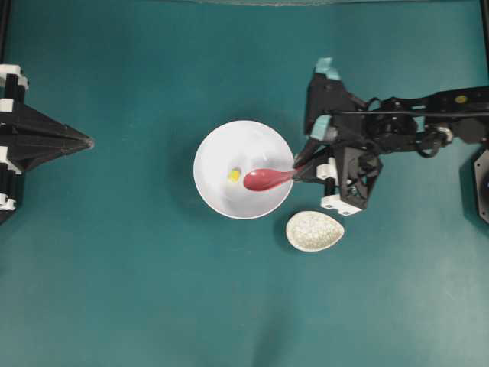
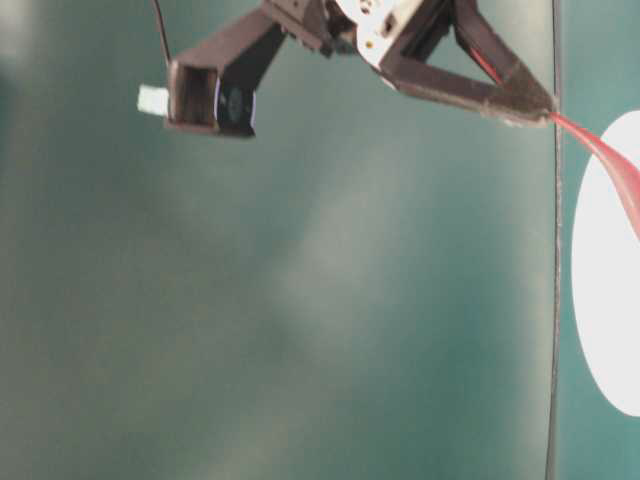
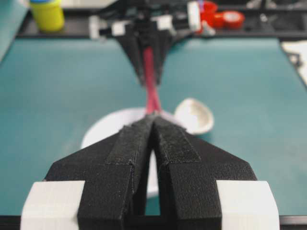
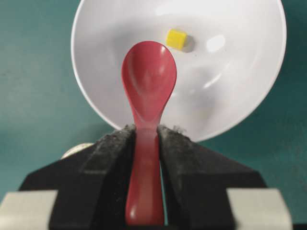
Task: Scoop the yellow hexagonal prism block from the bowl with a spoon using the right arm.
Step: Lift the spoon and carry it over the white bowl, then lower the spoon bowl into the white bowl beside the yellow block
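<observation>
The idle left gripper (image 1: 85, 142), at the far left, has its black fingers pressed together on nothing. In the round white bowl (image 1: 221, 145), the tiny yellow hexagonal block (image 1: 234, 175) lies just left of the glossy red-pink spoon (image 1: 266, 180). The right gripper (image 1: 304, 170) clamps the spoon's handle. To scoop well, dip the spoon's tip under the block and slide left. The speckled beige spoon rest (image 1: 314, 231) lies near the bowl's right edge.

Red spoon (image 4: 148, 81) head inside white bowl (image 4: 249, 96), beside yellow block (image 4: 176, 39).

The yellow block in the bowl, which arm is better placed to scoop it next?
Right. Its tool is shut on the spoon, whose head hangs over the bowl beside the yellow block. The left tool is shut, empty, well away from the bowl.
</observation>
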You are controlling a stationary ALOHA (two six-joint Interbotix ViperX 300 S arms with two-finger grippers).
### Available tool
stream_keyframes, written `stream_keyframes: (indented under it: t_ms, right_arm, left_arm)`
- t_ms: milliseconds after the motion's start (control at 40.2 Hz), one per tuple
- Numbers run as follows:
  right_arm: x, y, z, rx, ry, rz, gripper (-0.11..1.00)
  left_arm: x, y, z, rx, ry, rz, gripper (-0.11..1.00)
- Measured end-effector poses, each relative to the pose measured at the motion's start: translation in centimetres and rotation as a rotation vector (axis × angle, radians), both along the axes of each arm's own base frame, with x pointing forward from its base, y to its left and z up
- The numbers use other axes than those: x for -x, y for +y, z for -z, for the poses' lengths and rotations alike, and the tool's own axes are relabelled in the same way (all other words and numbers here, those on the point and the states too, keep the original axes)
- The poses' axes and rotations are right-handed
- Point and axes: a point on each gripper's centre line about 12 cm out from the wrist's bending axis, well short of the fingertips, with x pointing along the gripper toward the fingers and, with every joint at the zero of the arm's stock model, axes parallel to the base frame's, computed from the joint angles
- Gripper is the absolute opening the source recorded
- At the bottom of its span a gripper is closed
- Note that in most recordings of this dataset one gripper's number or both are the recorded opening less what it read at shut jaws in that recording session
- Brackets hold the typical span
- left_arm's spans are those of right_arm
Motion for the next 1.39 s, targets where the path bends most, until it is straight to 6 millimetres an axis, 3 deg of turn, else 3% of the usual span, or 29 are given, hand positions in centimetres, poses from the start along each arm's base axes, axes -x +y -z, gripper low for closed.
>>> stream_keyframes:
  t_ms: [323,1392]
  right_arm:
    - [-1.5,-0.2,1.2,0.007,0.044,-0.013,0.24]
    - [-2.3,-1.1,2.9,0.002,0.087,0.011,0.24]
  left_arm:
    - [0.1,0.0,0.2,-0.002,0.017,0.0,0.01]
    - [0.1,0.6,0.2,-0.001,0.025,-0.029,0.01]
